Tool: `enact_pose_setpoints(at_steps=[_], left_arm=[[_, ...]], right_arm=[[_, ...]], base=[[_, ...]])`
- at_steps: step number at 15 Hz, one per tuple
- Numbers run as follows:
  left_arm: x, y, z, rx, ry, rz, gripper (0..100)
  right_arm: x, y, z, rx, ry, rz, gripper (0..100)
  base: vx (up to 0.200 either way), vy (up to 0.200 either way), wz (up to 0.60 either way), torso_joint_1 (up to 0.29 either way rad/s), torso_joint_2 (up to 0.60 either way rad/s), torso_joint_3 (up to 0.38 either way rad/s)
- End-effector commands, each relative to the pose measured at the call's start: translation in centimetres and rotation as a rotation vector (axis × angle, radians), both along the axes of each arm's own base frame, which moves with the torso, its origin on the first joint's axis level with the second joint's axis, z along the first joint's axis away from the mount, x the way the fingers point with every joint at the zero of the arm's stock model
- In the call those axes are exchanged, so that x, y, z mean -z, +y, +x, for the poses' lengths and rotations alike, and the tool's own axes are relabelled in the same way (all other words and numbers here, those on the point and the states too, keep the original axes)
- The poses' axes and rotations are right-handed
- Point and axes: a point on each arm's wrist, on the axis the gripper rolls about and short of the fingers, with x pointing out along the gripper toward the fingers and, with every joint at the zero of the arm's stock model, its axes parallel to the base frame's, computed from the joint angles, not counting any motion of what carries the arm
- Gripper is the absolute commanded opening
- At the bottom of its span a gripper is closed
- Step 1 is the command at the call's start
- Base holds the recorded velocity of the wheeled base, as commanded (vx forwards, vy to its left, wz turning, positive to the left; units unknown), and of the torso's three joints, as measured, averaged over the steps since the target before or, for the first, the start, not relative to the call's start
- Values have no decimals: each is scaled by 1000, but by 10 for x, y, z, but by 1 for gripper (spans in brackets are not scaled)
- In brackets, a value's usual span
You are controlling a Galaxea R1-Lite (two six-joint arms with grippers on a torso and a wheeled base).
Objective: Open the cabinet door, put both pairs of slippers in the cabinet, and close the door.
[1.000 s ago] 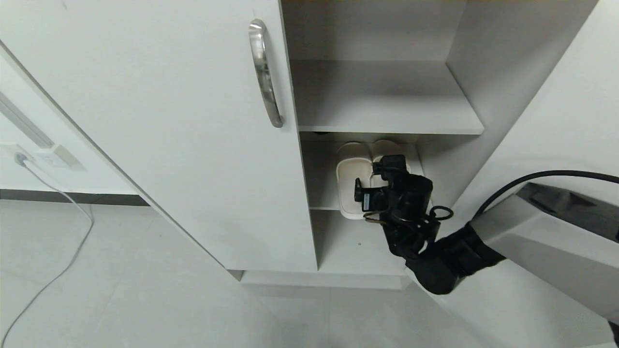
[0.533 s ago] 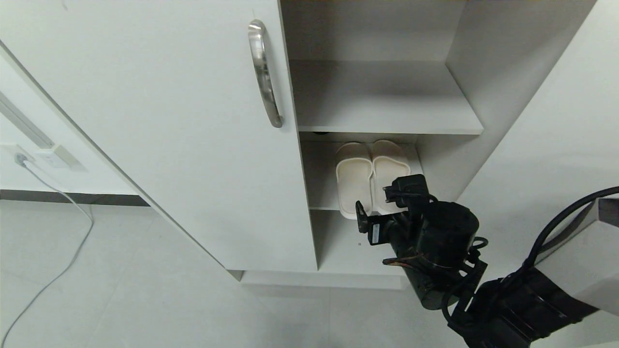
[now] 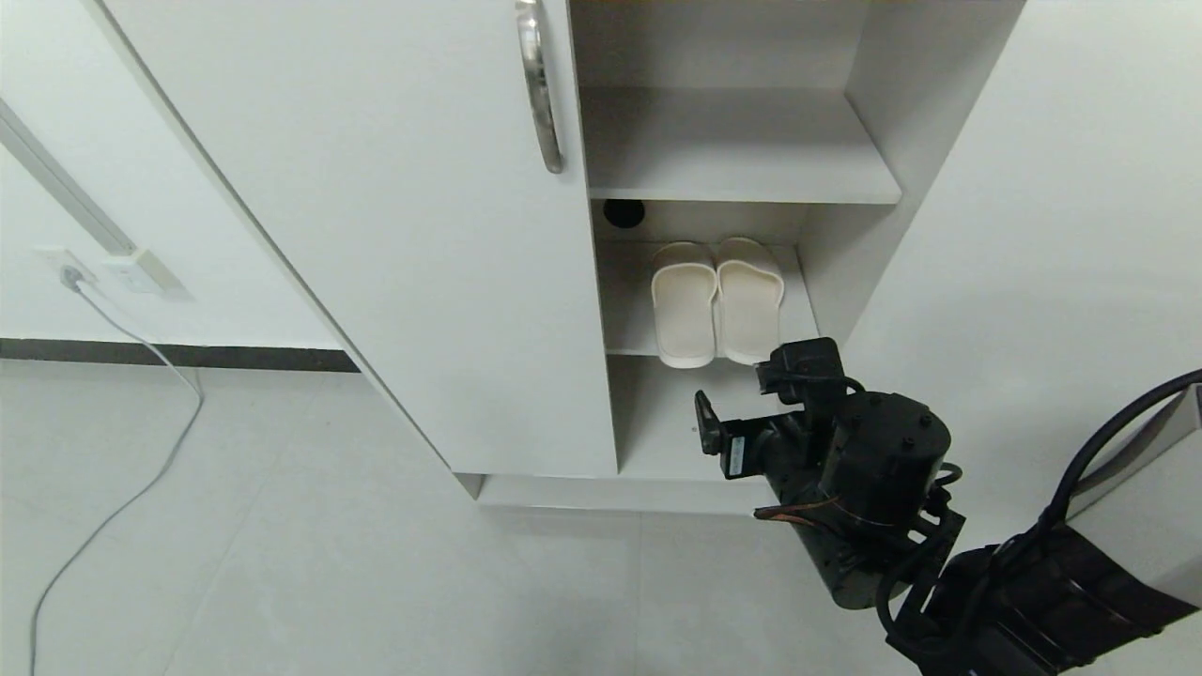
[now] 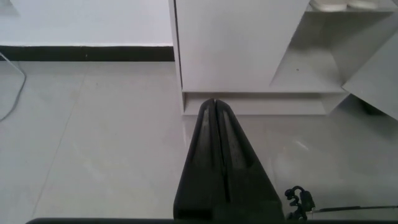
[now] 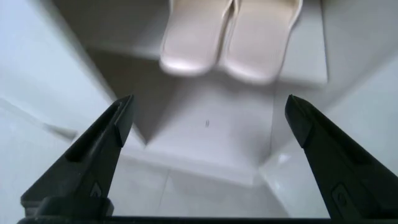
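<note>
Head view: one pair of slippers lies side by side on the middle shelf, heels just over its front edge, with the cabinet door standing open on the right. The right gripper hangs just below and in front of them, spread wide, empty. Left wrist view: the left gripper is pressed fully closed on nothing, above the floor. Right wrist view: the slippers sit beyond the wide jaws, bottom shelf underneath. My read: this pair's placed, so keep clear of those overhanging heels when going for the next.
</note>
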Motion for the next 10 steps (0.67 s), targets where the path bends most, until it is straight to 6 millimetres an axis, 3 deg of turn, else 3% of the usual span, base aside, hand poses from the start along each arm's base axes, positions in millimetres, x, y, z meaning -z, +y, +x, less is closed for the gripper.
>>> enact_pose_setpoints(at_steps=[1, 10], left_arm=[[0, 0, 0, -1, 0, -2, 0], [0, 0, 0, 2, 4, -2, 0]], right_arm=[[-1, 0, -1, 0, -5, 6, 100], [1, 0, -1, -3, -2, 4, 100]], base=[[0, 0, 0, 0, 0, 0], [0, 0, 0, 0, 0, 0]])
